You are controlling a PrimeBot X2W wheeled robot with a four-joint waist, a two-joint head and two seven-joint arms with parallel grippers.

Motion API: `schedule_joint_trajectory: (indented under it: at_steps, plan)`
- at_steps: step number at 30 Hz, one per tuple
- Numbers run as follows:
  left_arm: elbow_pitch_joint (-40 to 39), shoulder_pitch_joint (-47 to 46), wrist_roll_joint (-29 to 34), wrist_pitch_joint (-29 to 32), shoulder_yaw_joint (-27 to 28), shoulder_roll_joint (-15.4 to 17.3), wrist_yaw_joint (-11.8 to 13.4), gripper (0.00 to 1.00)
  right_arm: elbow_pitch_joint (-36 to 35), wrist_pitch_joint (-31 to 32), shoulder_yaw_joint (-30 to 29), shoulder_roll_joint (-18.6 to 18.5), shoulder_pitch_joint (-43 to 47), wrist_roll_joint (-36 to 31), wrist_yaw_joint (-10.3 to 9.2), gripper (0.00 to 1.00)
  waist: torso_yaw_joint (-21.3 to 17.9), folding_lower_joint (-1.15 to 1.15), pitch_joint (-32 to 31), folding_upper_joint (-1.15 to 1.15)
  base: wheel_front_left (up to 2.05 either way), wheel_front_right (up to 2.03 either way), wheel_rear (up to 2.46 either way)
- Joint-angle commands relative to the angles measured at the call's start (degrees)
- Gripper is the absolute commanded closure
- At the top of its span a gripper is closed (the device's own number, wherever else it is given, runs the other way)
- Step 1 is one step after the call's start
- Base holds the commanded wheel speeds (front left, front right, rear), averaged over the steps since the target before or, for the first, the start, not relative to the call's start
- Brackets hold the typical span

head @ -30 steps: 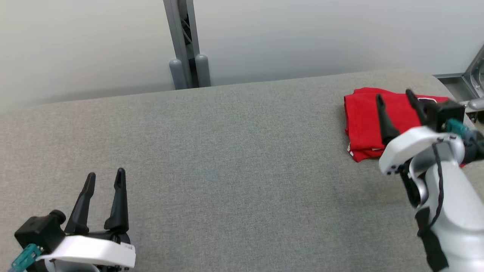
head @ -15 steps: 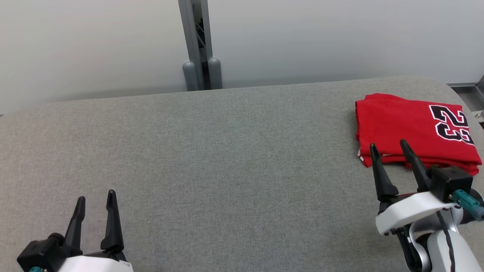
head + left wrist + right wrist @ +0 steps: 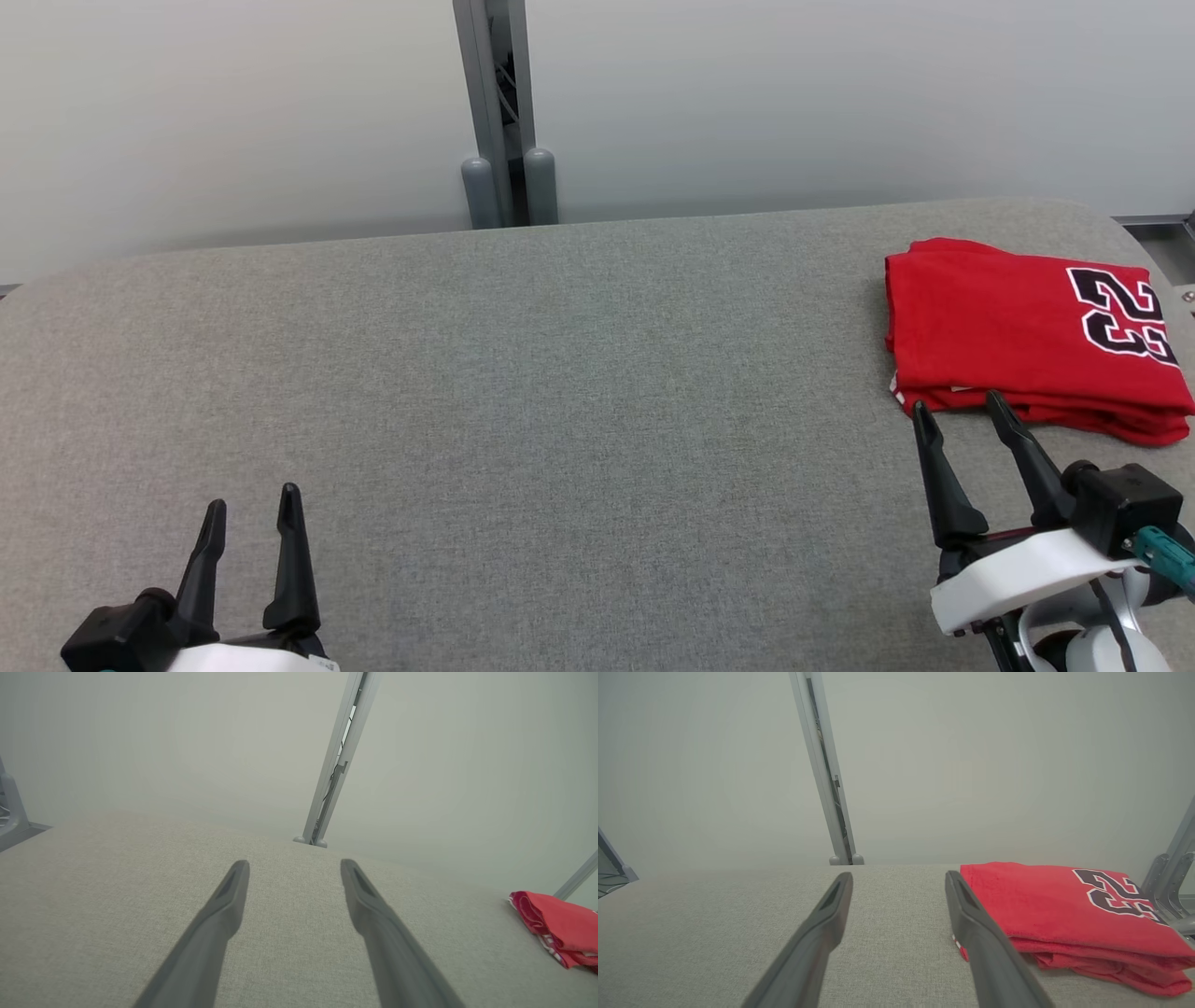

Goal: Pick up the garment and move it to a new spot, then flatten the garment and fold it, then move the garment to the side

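At the near edge of the grey padded table (image 3: 560,373), the left gripper (image 3: 253,497) and right gripper (image 3: 957,403) both stand with fingers spread, holding nothing. Just beyond the right gripper's tips, the red garment (image 3: 1008,327) lies folded at the table's right side. The final step looks done, and the next move calls only for keeping the arms clear. A second earlier the right gripper hung over the garment; it has since drawn back.
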Motion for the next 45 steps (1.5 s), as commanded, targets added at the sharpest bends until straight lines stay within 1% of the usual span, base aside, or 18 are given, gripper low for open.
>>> schedule_joint_trajectory:
  at_steps: [1, 12, 22, 23, 28, 29, 30, 45]
  plan:
    - [0.0, 0.0, 0.5, -0.2, 0.2, 0.2, 0.0, 0.00, -0.3, -0.1, -0.2, -0.3, 0.4, 0.5, -0.01, 0.00, -0.1, 0.00, 0.0, 0.00, 0.00, 0.00, 0.00]
    - [-0.4, -0.3, 1.1, 0.0, -0.5, 0.6, 0.5, 0.00, -0.1, -0.3, -0.6, -0.3, 0.4, 0.2, -0.01, 0.00, 0.1, 0.00, -0.2, 0.00, 0.00, 0.00, 0.00]
    - [-0.7, -0.8, 1.2, 0.3, -1.1, 0.9, 0.3, 0.00, -0.4, 0.2, -0.3, -0.2, 0.2, -0.2, -0.01, 0.00, 0.2, 0.00, -0.1, 0.00, 0.00, 0.00, 0.00]
    - [-0.6, -0.1, 1.0, 0.3, -1.2, 0.6, 0.3, 1.00, -0.2, 0.0, -0.3, 0.0, 0.1, -0.2, 0.00, 1.00, 0.2, 0.00, -0.1, 0.00, 0.00, 0.00, 0.00]
    - [1.3, 0.6, 0.3, 0.5, -1.7, -0.9, 0.1, 1.00, 1.8, 0.1, 0.0, 0.6, 1.3, 0.7, 0.00, 1.00, 0.2, 0.00, -0.1, 0.00, 0.00, 0.00, 0.00]
    - [1.5, 0.4, -1.4, 1.0, -1.1, -1.2, -0.4, 1.00, 2.1, 0.3, -0.1, 0.5, 1.2, 3.1, 0.00, 1.00, 0.3, 0.00, -0.2, 0.00, 0.00, 0.00, 0.00]
    - [1.5, 0.4, -1.4, 1.0, -1.1, -1.2, -0.4, 1.00, 2.1, 0.3, -0.1, 0.5, 1.2, 3.1, 0.00, 1.00, 0.3, 0.00, -0.2, 0.00, 0.00, 0.00, 0.00]
    - [3.9, -2.2, -13.0, 4.7, 3.1, -3.0, -4.6, 1.00, 4.4, 2.2, -0.7, 0.1, -0.6, 19.2, 0.00, 1.00, 0.7, 0.00, -0.3, 0.00, 0.00, 0.00, 0.00]
